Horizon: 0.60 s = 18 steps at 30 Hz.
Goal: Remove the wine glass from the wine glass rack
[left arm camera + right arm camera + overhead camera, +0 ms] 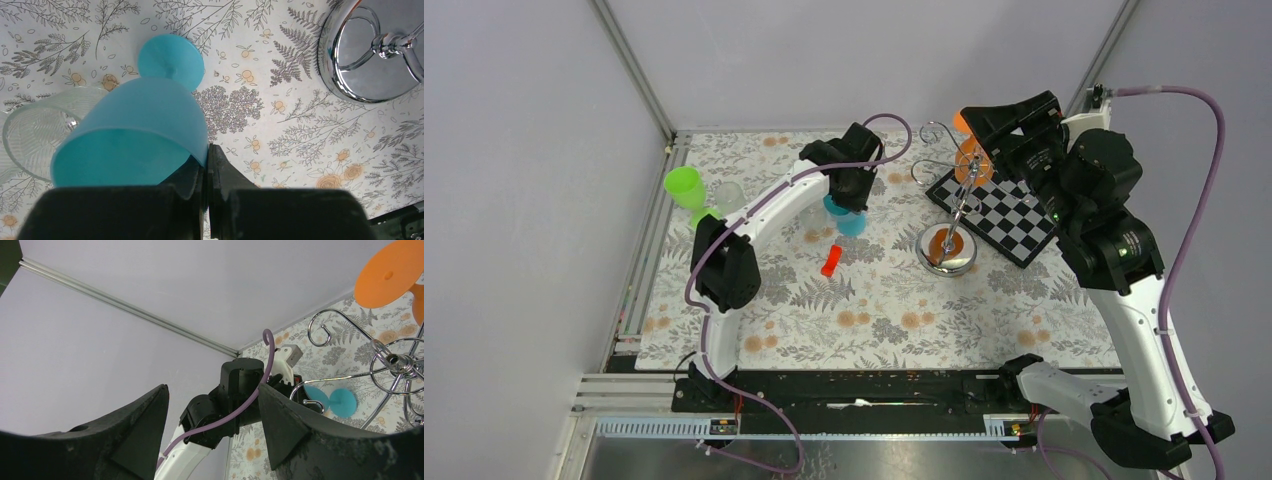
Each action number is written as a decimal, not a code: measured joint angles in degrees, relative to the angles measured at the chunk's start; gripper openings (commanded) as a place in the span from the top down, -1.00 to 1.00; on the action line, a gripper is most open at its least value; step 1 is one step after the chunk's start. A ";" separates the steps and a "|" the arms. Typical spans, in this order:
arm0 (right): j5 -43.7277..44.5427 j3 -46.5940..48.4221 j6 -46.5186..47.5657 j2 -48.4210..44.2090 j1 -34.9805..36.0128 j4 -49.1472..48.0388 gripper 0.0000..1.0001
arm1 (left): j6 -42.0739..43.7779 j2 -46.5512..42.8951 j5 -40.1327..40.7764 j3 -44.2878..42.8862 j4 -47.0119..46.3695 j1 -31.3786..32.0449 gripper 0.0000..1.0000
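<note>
The silver wine glass rack (pixel 947 250) stands right of centre, its wire arms (pixel 395 362) looping on top. An orange wine glass (pixel 969 160) hangs upside down from the arms, and its round foot (pixel 387 275) shows at the top of the right wrist view. My right gripper (pixel 986 132) is open and empty, level with the rack top and just right of it, and its fingers (pixel 145 425) are spread wide. My left gripper (pixel 207 162) is shut on the rim of a blue wine glass (pixel 145 125), which is tilted low over the tablecloth left of the rack (pixel 849 218).
A black-and-white chequered board (pixel 1004 215) lies right of the rack base (pixel 370 55). A green glass (pixel 686 188) and a clear glass (pixel 35 130) are at the far left. A small red object (pixel 830 261) lies mid-table. Grey walls close the back and sides.
</note>
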<state>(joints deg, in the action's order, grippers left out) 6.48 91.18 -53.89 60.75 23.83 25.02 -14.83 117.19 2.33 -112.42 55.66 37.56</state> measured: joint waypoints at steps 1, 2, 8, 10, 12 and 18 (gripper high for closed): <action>0.00 -0.04 -0.07 -0.04 0.00 0.00 -0.46 | -0.09 0.00 0.00 0.07 -0.22 0.00 1.00; 0.00 -0.09 -0.13 -0.07 0.00 0.00 -0.46 | -0.20 0.00 -0.02 0.07 -0.39 0.00 0.98; -0.09 -0.39 -0.39 -0.11 -0.15 0.00 -0.45 | -0.17 0.00 0.55 0.44 -2.10 0.00 0.53; -0.09 -0.70 -0.42 -0.24 -0.24 0.00 -0.45 | -0.22 0.02 0.66 0.42 -2.34 0.00 0.39; -0.02 -1.22 -0.42 -0.48 -0.31 0.02 -0.45 | -0.28 0.04 0.90 0.22 -2.10 0.00 0.29; 0.13 -2.12 -0.39 -0.83 -0.55 0.04 -0.44 | -0.48 0.04 1.33 -1.16 -1.27 0.00 0.18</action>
<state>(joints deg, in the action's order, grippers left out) 6.61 89.06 -54.28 59.92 23.29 25.06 -15.31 117.23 3.66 -113.58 54.39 37.56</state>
